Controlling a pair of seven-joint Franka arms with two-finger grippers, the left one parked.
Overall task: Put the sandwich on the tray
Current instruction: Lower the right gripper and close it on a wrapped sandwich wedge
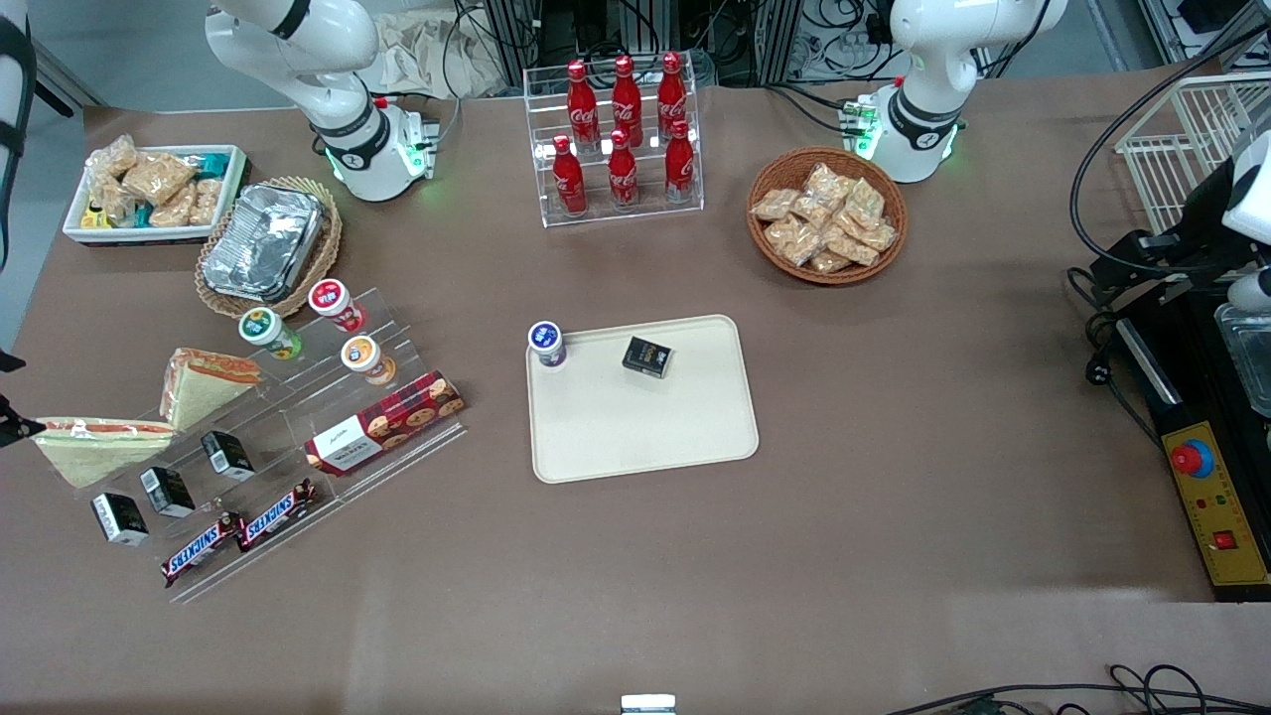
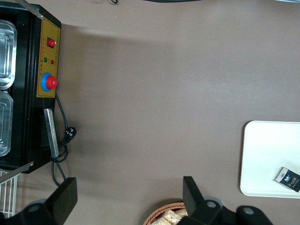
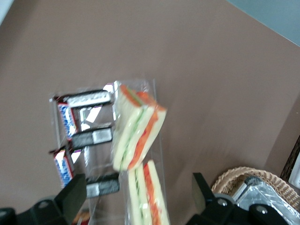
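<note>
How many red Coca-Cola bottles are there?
6, all in the clear rack: three on the upper step, three on the lower step nearer the front camera. None look hidden.

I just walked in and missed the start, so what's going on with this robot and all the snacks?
The working arm is going after a sandwich on the clear display stand at its end of the table. Its gripper hangs above the two wrapped sandwiches, jaws open, holding nothing. The tray in the middle of the table has only a small cup and a dark box on it, no sandwich yet.
</note>
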